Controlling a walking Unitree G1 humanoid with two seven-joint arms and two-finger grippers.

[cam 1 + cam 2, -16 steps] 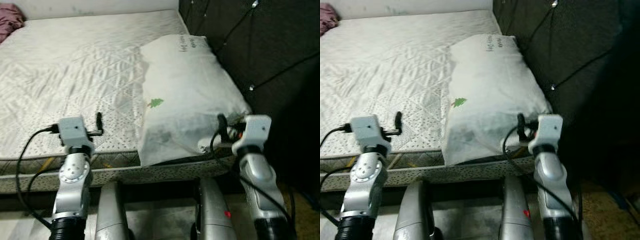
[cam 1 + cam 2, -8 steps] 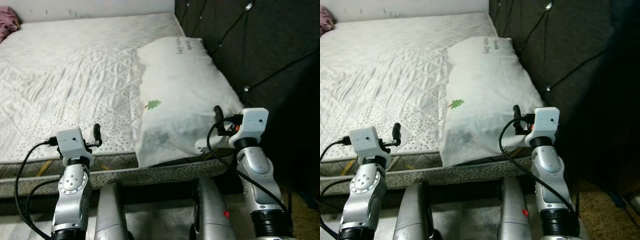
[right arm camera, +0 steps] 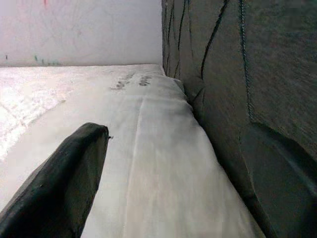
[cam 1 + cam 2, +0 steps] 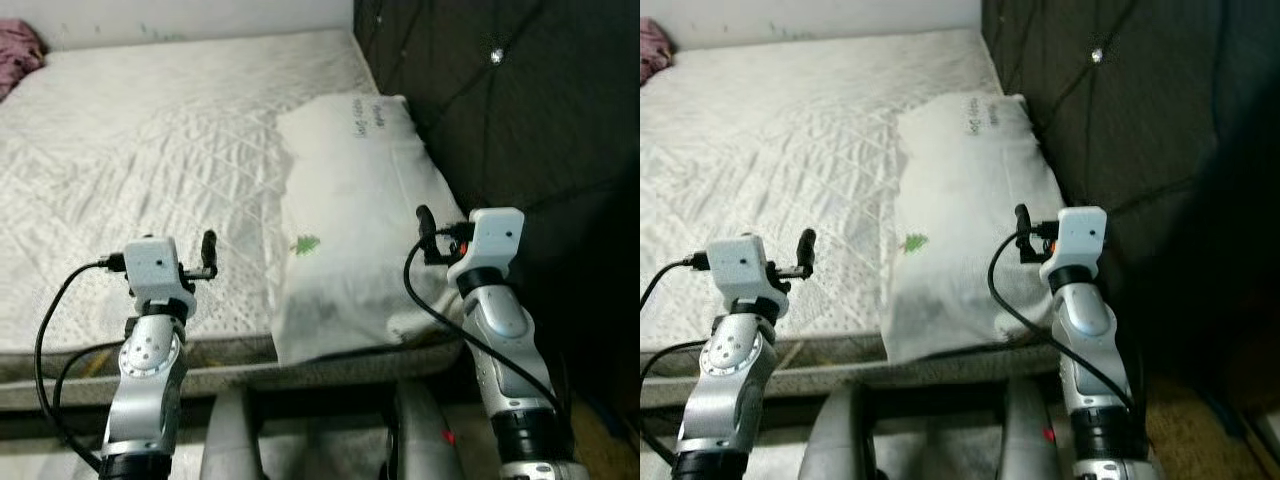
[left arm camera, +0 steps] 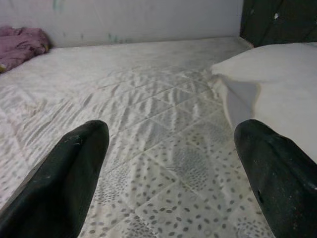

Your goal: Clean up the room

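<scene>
Pillow (image 4: 350,220): lies on the bed (image 4: 150,150), by the dark headboard (image 4: 500,100).
Left gripper (image 5: 171,173): jaws open, over bed.
Right gripper (image 3: 173,173): jaws open, over pillow.

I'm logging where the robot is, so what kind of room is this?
Most likely a bedroom. A bare quilted mattress fills most of the view, a white pillow lies against a dark padded headboard, and a pink crumpled cloth sits at the far corner.
</scene>
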